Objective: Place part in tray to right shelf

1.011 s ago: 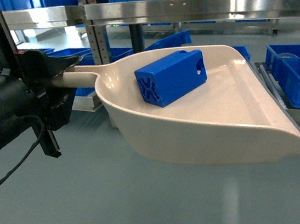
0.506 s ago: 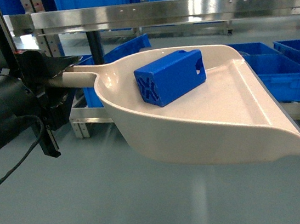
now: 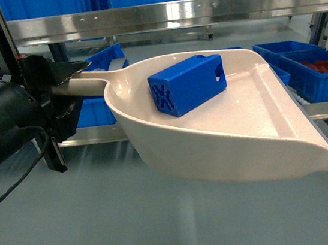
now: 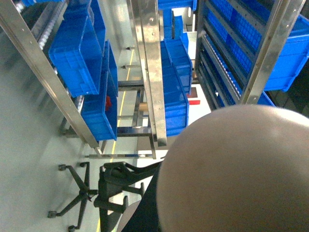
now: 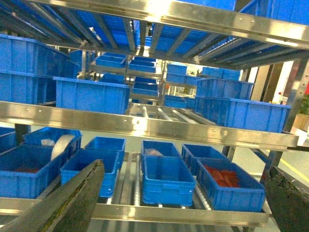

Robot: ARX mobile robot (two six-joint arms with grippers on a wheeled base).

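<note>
Steel shelf [image 3: 168, 14] behind | left hand [image 3: 68, 81] clamps tray [image 3: 243, 130] handle | part [image 3: 187, 85] inside

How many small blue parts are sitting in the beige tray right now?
1. A single blue part lies in the beige tray, toward its back near the handle, which the left gripper holds. The tray's inside shows fully in the head view; none hidden.

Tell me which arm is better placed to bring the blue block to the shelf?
Left. The left gripper grips the beige plastic scoop by its handle, with the blue ribbed block inside. The right gripper is open and empty.
</note>
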